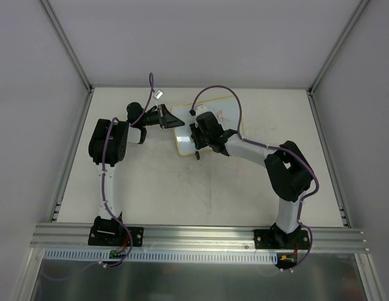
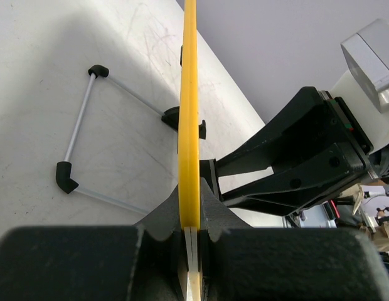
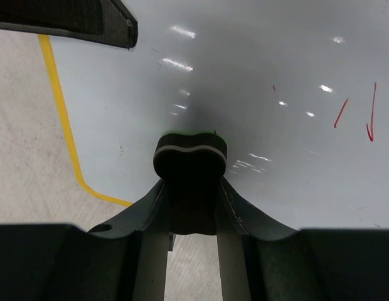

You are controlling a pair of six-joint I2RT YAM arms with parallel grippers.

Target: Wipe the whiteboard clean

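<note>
The whiteboard [image 1: 186, 135], white with a yellow rim, sits at the table's far middle, tilted up. My left gripper [image 1: 171, 118] is shut on its left edge; in the left wrist view the yellow rim [image 2: 189, 125] runs edge-on between the fingers, the gripper [image 2: 194, 219] clamped on it. My right gripper [image 1: 201, 135] is shut on the black bone-shaped eraser [image 3: 191, 157] and presses it on the board face [image 3: 257, 81]. Red marker strokes [image 3: 370, 119] remain at the board's right side.
A wire stand with black corner pieces [image 2: 81, 132] lies on the table behind the board. Grey walls and aluminium rails [image 1: 75, 150] enclose the table. The left gripper's finger [image 3: 75, 22] shows at the board's top left in the right wrist view.
</note>
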